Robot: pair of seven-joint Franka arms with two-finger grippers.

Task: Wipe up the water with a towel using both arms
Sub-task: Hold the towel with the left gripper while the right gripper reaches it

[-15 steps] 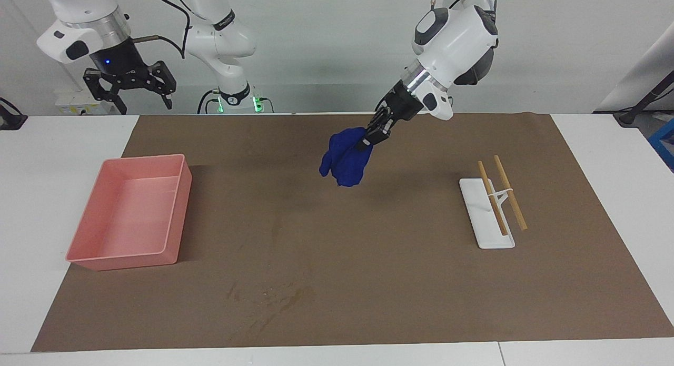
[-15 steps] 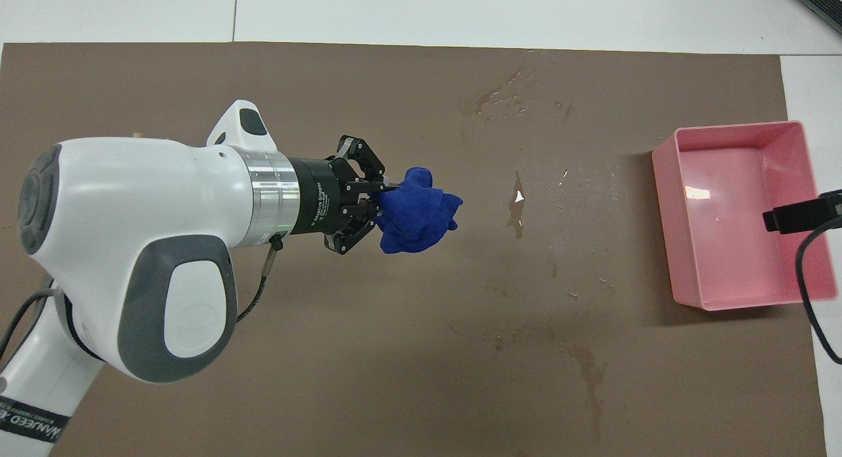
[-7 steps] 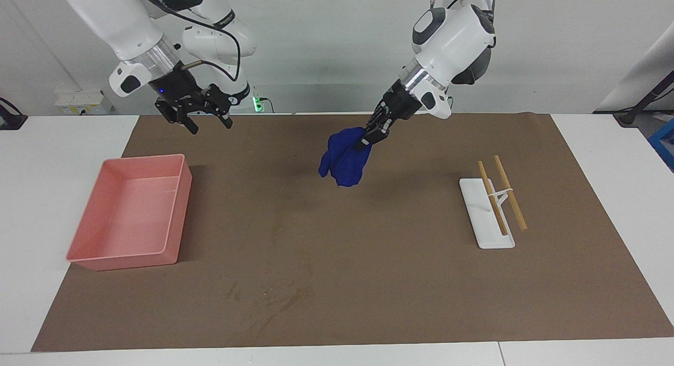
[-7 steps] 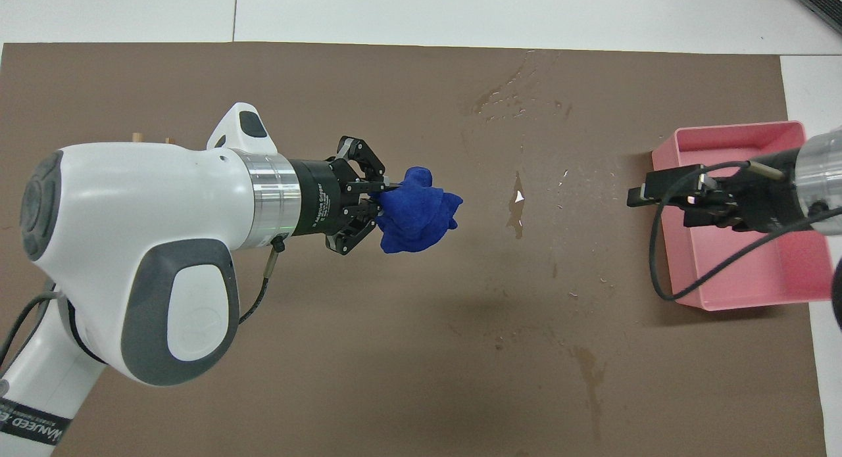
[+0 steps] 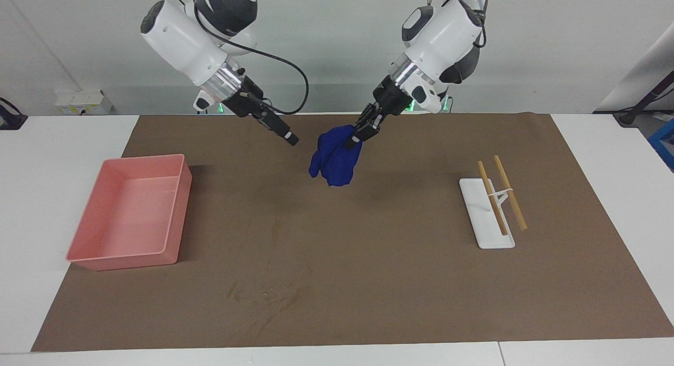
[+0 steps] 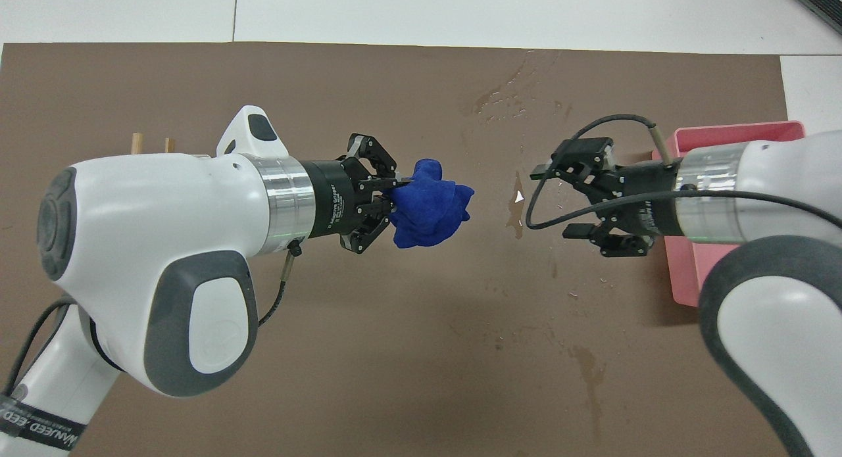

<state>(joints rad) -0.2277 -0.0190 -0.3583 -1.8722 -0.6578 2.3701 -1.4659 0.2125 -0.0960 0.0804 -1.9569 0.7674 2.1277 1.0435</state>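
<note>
The left gripper (image 5: 356,136) is clamped on the top of the towel (image 5: 333,158), a lumpy blue bundle that hangs in the air over the middle of the brown mat (image 5: 368,282), clear of the surface, with its shadow lying on the mat below. Facing it from the other end, the right gripper (image 6: 556,200) hangs over the mat with its fingers spread wide and nothing between them, tips aimed at the towel but apart from it, with bare mat showing in the gap. A black cable (image 6: 592,174) loops around the right gripper's wrist and crosses in front of its fingers in the overhead view. Under that gap, wet streaks and droplets (image 6: 517,204) glisten on the mat, and more wet marks (image 5: 268,297) spread toward the mat's edge farthest from the robots. Toward the right arm's end sits the pink tray (image 5: 129,218), partly on the mat and partly on the white table (image 5: 31,208); from above, the right arm covers most of it, leaving only a corner and one wall showing. Toward the left arm's end lies a white stand (image 5: 485,214) with two wooden sticks (image 5: 500,197) resting across it; from overhead only the sticks' tips peek out past the left arm's bulky white body. Seen from the facing camera, the right gripper's fingers line up edge-on and are hard to separate.
</note>
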